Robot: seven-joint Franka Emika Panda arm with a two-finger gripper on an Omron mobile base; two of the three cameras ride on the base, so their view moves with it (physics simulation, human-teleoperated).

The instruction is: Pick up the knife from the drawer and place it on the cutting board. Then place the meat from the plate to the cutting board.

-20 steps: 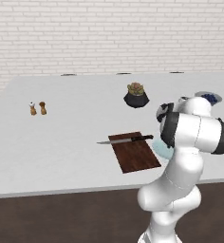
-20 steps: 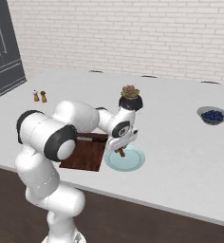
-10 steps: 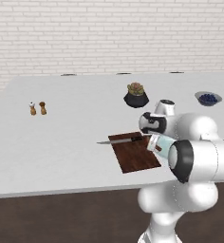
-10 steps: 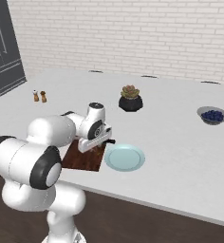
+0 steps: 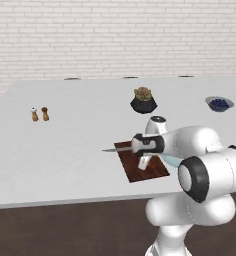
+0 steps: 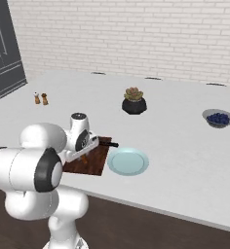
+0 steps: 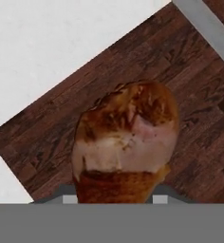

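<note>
The gripper (image 7: 115,199) clasps the meat (image 7: 126,142) just above the cutting board (image 6: 90,161), where the knife (image 5: 119,148) lies along its far edge, the pale blue plate (image 6: 128,161) just beside the board, then a potted succulent (image 6: 134,101), shakers (image 6: 41,98) and a bowl of blueberries (image 6: 218,118) beyond.

Arm swung from plate (image 6: 128,162) to cutting board (image 5: 140,167); meat (image 7: 126,140) carried over board, plate now bare.
</note>
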